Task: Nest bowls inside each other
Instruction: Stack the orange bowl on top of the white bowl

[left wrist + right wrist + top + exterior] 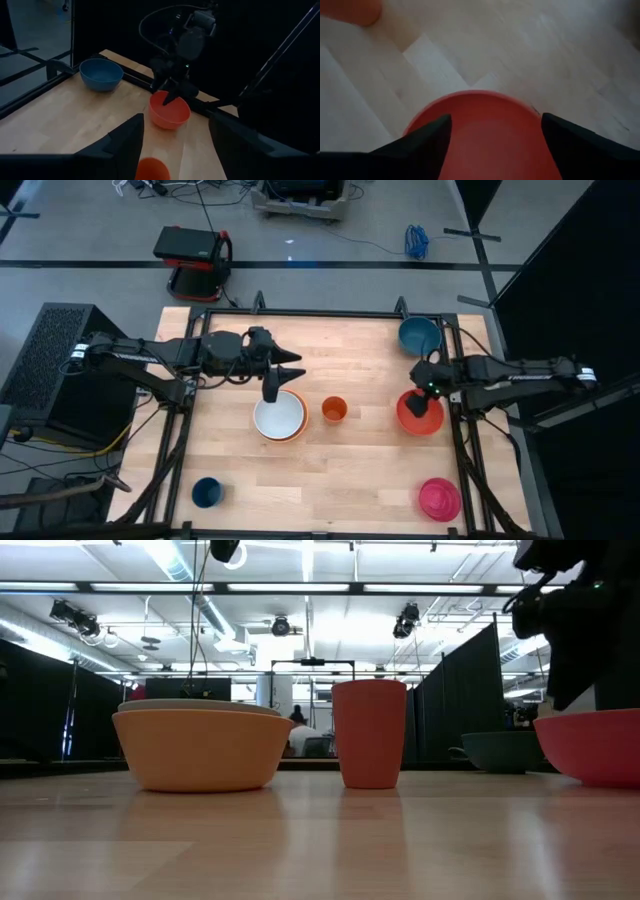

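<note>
High view, left gripper [272, 392]: hangs over the back-left rim of the white bowl [279, 416]; fingers point nearly level, out to the right, parted, with nothing between them.
High view, white bowl: sits nested in the orange bowl [293, 434], whose rim shows only as a crescent at the front right; both lie mostly in front of the left gripper.
High view, orange cup [334, 409]: stands just right of the nested pair, between the two grippers.
High view, right gripper [421, 404]: hovers just above the red-orange bowl [420, 416].
High view, teal-blue bowl [419, 334]: at the back edge, behind the right gripper, apart from it.
High view, magenta-pink bowl [439, 499]: near the front right corner, well in front of the right gripper.
High view, dark blue cup [207, 492]: near the front left, well away from both grippers.
Low view, bowls: the orange bowl [200, 748] carries the white rim [200, 706] inside it; the cup [369, 733] stands beside it; the red-orange bowl [595, 745] sits beneath the right arm.
Left wrist view, fingers [125, 145]: spread apart, empty; beyond them the right arm's gripper hovers over the red-orange bowl [169, 112], with the teal-blue bowl [101, 74] beside.
Right wrist view, fingers [425, 140]: spread wide to either side of the red-orange bowl [485, 130], just above its hollow, not seen pressing on it.
</note>
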You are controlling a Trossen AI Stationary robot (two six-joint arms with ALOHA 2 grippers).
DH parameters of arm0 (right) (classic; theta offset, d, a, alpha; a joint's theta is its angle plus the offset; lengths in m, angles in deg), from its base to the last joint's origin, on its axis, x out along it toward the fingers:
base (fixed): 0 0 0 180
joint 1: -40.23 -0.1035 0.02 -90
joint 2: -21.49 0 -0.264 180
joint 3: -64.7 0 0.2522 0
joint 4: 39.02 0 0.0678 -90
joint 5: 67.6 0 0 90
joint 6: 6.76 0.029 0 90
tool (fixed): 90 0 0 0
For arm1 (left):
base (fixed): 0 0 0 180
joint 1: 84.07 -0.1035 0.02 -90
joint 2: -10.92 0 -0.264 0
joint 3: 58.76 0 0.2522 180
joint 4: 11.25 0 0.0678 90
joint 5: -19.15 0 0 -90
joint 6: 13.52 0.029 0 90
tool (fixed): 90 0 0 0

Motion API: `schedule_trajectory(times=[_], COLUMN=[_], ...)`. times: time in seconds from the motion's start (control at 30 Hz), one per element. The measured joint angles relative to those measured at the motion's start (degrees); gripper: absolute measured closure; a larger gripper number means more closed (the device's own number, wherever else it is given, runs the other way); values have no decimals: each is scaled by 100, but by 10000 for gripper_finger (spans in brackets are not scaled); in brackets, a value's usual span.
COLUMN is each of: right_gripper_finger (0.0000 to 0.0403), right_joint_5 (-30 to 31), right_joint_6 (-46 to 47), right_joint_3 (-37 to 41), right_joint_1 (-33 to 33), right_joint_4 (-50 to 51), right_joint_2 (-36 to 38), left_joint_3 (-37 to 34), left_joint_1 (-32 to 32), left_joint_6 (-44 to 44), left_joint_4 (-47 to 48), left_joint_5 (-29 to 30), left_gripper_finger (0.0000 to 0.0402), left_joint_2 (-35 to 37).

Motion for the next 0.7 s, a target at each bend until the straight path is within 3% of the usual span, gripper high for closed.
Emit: schedule_trajectory(times=[0.13,0.7], right_gripper_finger=[101,109], right_joint_5=[-86,-730], right_joint_6=[-6,-80], right_joint_3=[0,-131], right_joint_1=[220,560], right_joint_4=[-90,-534], right_joint_2=[-159,-443], left_joint_3=[0,0], left_joint_1=[0,0], left_joint_6=[0,10], left_joint_4=[31,106], left_joint_5=[-49,-57], left_gripper_finger=[192,193], left_joint_2=[0,0])
